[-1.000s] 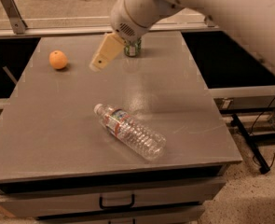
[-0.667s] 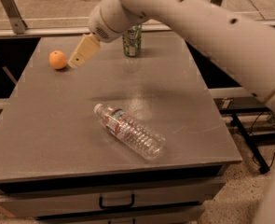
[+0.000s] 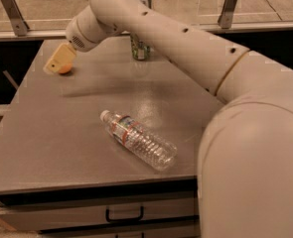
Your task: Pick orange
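Observation:
The orange [image 3: 65, 70] is a small round fruit at the far left of the grey table [image 3: 86, 133]. Only its lower edge shows. My gripper [image 3: 58, 62], with tan fingers, is right over and in front of the orange and hides most of it. The white arm reaches to it from the lower right across the table.
A green can [image 3: 140, 49] stands at the back middle of the table, partly behind the arm. A clear plastic water bottle [image 3: 138, 139] lies on its side near the front middle. A drawer with a handle [image 3: 124, 215] is below the table's front edge. A rail runs behind the table.
The gripper has moved left from beside the green can to the orange and now covers it. The can, the bottle and the orange have not moved.

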### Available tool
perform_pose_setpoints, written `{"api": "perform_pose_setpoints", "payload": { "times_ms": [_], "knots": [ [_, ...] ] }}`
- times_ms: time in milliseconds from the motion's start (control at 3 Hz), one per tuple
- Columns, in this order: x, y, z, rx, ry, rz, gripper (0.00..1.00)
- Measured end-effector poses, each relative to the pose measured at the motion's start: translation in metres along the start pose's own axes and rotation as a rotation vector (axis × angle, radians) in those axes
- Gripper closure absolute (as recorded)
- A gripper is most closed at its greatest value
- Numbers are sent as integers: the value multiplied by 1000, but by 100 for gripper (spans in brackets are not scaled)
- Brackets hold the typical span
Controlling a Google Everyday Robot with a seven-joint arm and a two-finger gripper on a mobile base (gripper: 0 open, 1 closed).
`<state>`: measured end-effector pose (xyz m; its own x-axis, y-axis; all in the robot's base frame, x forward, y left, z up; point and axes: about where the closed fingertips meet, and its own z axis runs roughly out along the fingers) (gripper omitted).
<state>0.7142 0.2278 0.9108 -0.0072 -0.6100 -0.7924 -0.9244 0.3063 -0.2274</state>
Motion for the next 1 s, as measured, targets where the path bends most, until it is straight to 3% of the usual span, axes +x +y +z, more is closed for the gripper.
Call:
{"api": "perform_pose_setpoints", "payload": {
  "times_ms": [333,667,1000],
  "knots": [
    [3,13,32,-50,6,48,0],
    [9,23,54,-86,3,93,17],
    [14,28,69,-107,5,118,41]
  ]
}}
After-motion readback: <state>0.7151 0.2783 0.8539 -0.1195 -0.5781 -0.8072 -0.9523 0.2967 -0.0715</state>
